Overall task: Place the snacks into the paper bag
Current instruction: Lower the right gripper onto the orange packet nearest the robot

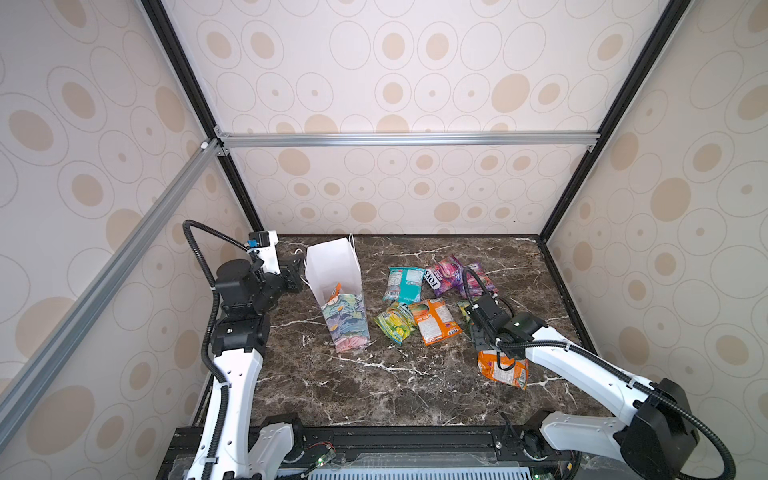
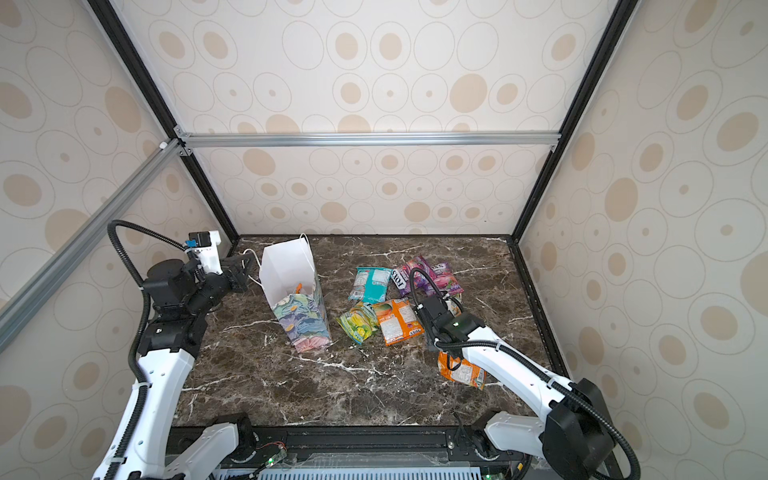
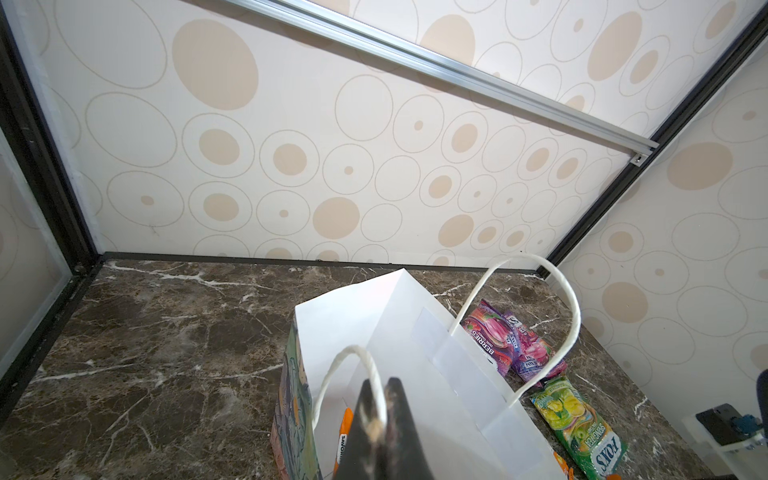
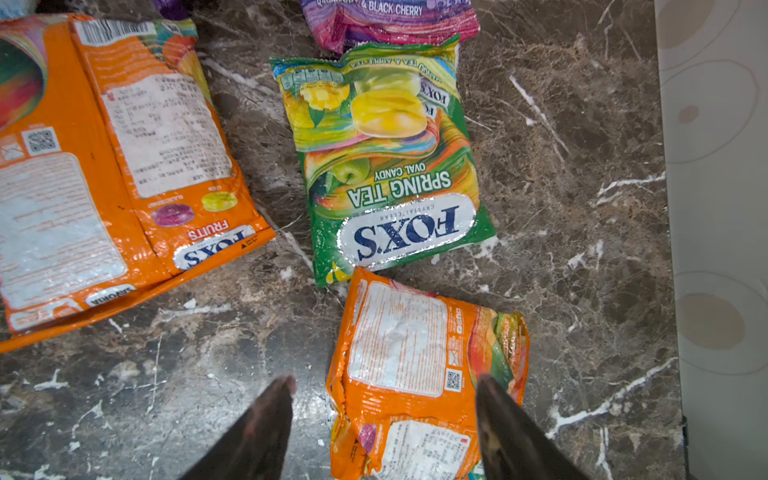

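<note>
Left gripper was pinched shut on the bag's handle, the cord running between its fingers; right gripper hung with jaws wide, one finger to each side of a crumpled packet, clamped on nothing; whether the fingers touched it could not be told.

Marble table carried everything; the bag stood upright on its left half, mouth open, white inside and floral outside; its second handle arched free; inside the bag one orange packet leaned against the wall, and whether more lay beneath it could not be told.

Everything else lay outside the bag, to its right on the table; a flat orange packet lay label side up; a green packet lay just beside it, its end touching the crumpled one; a second green packet touched the flat orange packet's other side; a teal packet lay behind those; two purple packets overlapped farther back.
</note>
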Robot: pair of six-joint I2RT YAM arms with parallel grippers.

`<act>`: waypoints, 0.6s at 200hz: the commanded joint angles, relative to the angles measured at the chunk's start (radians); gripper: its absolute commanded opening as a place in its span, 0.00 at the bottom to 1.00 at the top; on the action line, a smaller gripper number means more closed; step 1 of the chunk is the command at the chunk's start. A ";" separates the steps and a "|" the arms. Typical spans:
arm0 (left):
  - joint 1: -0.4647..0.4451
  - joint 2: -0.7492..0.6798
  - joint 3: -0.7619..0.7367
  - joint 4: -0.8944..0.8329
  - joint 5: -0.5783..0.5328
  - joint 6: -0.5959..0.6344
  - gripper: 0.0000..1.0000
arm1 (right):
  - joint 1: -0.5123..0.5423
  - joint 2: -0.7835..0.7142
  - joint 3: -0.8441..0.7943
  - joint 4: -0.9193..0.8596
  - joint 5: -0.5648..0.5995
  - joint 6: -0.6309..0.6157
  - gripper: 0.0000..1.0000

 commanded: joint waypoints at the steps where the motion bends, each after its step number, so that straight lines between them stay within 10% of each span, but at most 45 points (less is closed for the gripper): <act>1: 0.007 -0.013 0.007 0.019 0.009 0.007 0.00 | -0.007 0.015 -0.011 0.007 -0.022 0.030 0.71; 120: 0.007 -0.019 0.008 0.020 0.010 0.010 0.00 | -0.026 0.151 -0.010 0.064 -0.049 0.027 0.65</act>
